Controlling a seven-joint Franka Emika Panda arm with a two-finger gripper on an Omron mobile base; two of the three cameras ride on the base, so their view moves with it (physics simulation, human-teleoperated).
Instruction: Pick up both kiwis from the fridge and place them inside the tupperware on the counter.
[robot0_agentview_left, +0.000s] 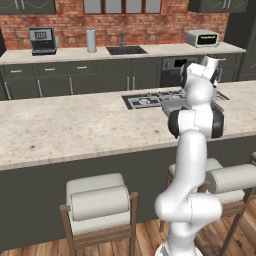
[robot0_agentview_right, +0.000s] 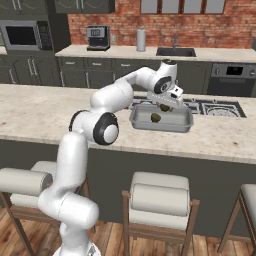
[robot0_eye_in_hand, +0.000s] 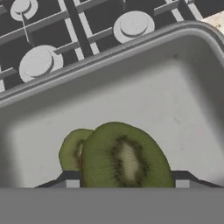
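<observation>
The grey tupperware (robot0_agentview_right: 161, 128) stands on the beige counter (robot0_agentview_right: 40, 115) just in front of the cooktop. One kiwi (robot0_agentview_right: 156, 117) lies on its floor. My gripper (robot0_agentview_right: 166, 106) hangs over the tray, shut on the second kiwi (robot0_eye_in_hand: 127, 157), whose green cut face fills the space between the fingertips (robot0_eye_in_hand: 72, 182). Behind it in the hand view the lying kiwi (robot0_eye_in_hand: 71, 148) rests on the tupperware's (robot0_eye_in_hand: 131, 65) floor. From the left base view my arm hides the gripper, and a corner of the tupperware (robot0_agentview_left: 172, 106) shows beside it. The fridge is out of view.
The black cooktop (robot0_agentview_right: 215, 107) with burners lies directly behind the tray. Stools (robot0_agentview_right: 159, 197) line the near side of the island. A sink (robot0_agentview_right: 175, 51), coffee machine (robot0_agentview_right: 97, 37) and toaster oven (robot0_agentview_left: 202, 37) stand on the back counter.
</observation>
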